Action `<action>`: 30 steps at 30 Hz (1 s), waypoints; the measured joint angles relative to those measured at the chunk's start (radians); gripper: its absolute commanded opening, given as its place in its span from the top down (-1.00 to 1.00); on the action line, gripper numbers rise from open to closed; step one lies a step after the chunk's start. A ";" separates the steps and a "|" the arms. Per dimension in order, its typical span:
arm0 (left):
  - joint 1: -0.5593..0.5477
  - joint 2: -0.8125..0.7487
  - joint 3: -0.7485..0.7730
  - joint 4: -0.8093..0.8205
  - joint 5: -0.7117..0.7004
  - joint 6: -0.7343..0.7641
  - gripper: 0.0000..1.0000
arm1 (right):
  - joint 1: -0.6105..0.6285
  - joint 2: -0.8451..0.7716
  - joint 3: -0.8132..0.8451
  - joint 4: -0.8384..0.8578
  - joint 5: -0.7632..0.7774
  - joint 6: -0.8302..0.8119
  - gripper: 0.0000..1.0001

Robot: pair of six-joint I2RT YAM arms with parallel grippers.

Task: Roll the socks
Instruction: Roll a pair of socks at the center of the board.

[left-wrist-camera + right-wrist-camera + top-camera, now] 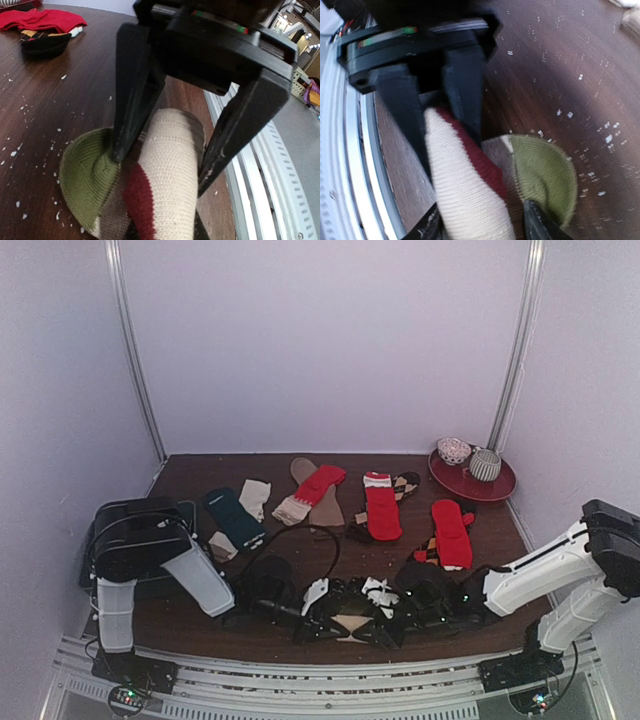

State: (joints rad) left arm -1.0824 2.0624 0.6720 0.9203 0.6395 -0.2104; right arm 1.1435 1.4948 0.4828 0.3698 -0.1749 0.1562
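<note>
Your left gripper [160, 170] clamps the rolled cream, maroon and olive knitted sock [162, 205]; your right gripper [450, 150] straddles the same sock (gripping or loose, I cannot tell).

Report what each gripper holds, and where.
The left gripper pinches the cream sock at its rolled end. The right gripper straddles the same sock; whether it grips cannot be told.

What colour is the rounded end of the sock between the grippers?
The sock has an olive green end; left wrist view is best.
</note>
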 measured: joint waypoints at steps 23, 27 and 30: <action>0.003 0.026 0.061 -0.084 0.074 -0.109 1.00 | 0.122 -0.045 -0.035 0.076 0.200 -0.130 0.54; 0.011 0.026 0.082 -0.106 0.092 -0.108 1.00 | 0.110 -0.028 -0.055 0.128 0.174 -0.051 0.65; 0.021 0.030 0.106 -0.151 0.118 -0.106 1.00 | 0.090 -0.006 -0.070 0.167 0.145 0.019 0.68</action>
State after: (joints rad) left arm -1.0618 2.0926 0.7776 0.7696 0.7578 -0.3164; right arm 1.2331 1.4891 0.4129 0.5369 -0.0296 0.1753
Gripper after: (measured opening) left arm 0.134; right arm 0.178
